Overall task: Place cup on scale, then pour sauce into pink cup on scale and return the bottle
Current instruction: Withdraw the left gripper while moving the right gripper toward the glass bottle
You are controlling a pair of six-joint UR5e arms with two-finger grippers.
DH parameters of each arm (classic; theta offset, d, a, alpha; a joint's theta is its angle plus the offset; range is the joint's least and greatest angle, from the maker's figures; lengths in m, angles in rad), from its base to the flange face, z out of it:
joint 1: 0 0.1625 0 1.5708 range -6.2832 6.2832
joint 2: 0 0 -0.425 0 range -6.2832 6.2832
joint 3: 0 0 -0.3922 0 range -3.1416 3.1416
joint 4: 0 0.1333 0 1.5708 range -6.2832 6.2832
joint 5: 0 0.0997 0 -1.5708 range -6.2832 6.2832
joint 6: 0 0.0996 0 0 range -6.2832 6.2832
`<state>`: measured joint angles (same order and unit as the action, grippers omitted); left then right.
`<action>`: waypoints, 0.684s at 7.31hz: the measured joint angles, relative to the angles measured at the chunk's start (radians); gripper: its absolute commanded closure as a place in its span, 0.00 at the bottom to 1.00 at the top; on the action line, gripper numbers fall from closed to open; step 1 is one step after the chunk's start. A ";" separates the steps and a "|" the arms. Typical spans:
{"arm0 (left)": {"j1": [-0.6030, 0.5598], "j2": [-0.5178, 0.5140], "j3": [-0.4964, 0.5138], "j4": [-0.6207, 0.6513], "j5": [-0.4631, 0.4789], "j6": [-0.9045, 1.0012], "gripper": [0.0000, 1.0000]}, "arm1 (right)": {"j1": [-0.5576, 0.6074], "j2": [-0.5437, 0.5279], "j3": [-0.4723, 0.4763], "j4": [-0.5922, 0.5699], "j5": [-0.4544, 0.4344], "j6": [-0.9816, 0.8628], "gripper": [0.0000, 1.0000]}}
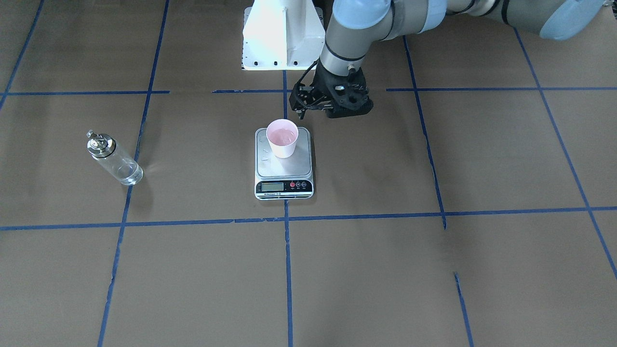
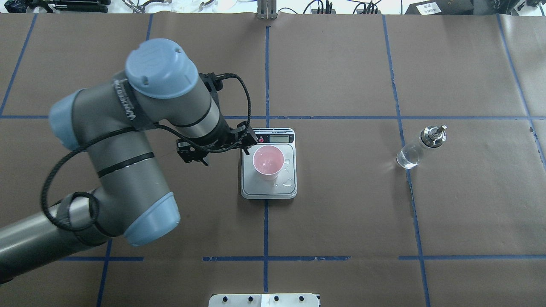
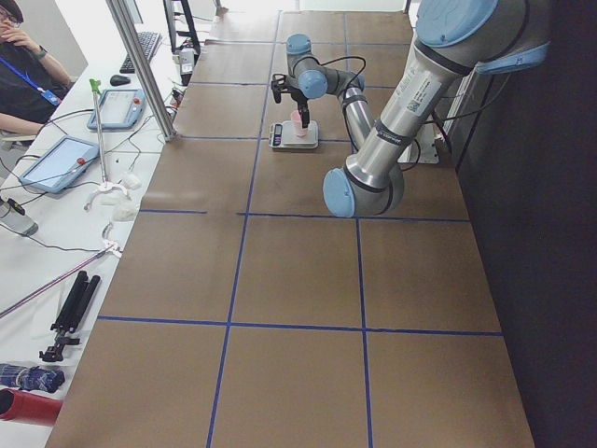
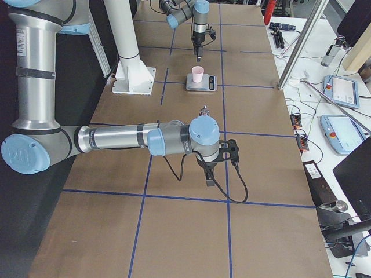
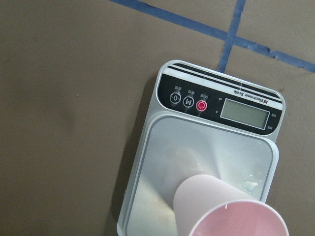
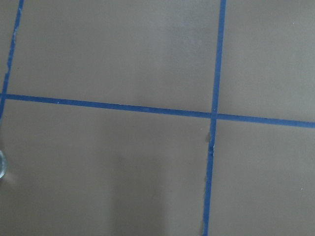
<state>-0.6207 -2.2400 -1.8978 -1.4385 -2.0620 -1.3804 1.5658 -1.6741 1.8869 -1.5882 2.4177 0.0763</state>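
Left gripper [image 1: 308, 103]: hanging released, empty, just beside the pink cup [image 1: 282, 137] on the scale [image 1: 284, 166].
Right gripper [image 4: 210, 174]: open, empty, above the table.
Glass bottle [image 1: 115, 159]: standing well apart; likely slick and fragile, favouring a mid-body hold.

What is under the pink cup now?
The cup stands upright on the brushed steel platform of the scale. A few clear droplets lie on the platform beside it. The patch right beneath its base is covered.
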 measured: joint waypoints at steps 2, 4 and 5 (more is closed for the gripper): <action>-0.066 0.086 -0.094 0.020 -0.001 0.086 0.00 | -0.069 -0.050 0.190 -0.041 -0.006 0.161 0.00; -0.145 0.169 -0.147 0.026 -0.002 0.218 0.00 | -0.177 -0.093 0.355 -0.046 -0.035 0.310 0.00; -0.191 0.229 -0.181 0.027 -0.002 0.301 0.00 | -0.277 -0.097 0.432 -0.045 -0.102 0.441 0.00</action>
<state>-0.8116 -2.0110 -2.0788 -1.4117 -2.0642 -1.0790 1.2891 -1.7713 2.3184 -1.6337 2.3158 0.5171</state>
